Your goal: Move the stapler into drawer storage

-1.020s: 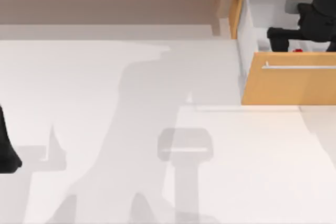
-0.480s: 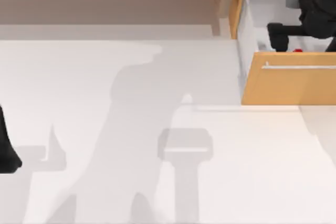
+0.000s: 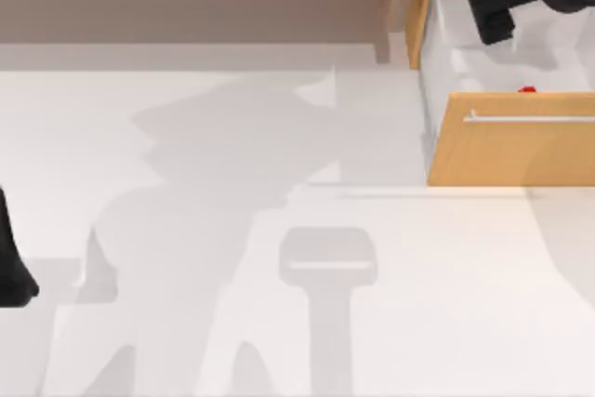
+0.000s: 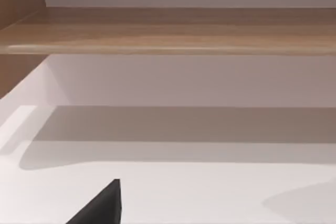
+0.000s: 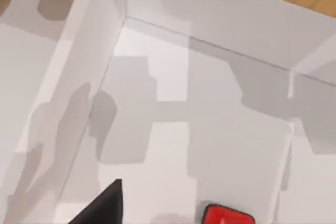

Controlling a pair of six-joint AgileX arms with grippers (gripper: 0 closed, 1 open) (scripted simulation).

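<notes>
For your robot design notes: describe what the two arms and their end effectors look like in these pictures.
Both arms are matte black, with no markings, cables or labels to be seen. The right arm's end effector, above the drawer at the table's right, is a blocky black head on a slim black link. The left arm is a dark, angular wedge at the table's left edge.

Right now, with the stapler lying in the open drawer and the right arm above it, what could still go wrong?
The stapler lies close behind the drawer front, so a hard push shut might make it slide or jolt. The drawer is pulled out over the table; if left so, storage may count as unfinished. The right gripper hangs above the white interior, and a careless retreat could clip the drawer's wall. The left arm is parked at the table's left edge.
</notes>
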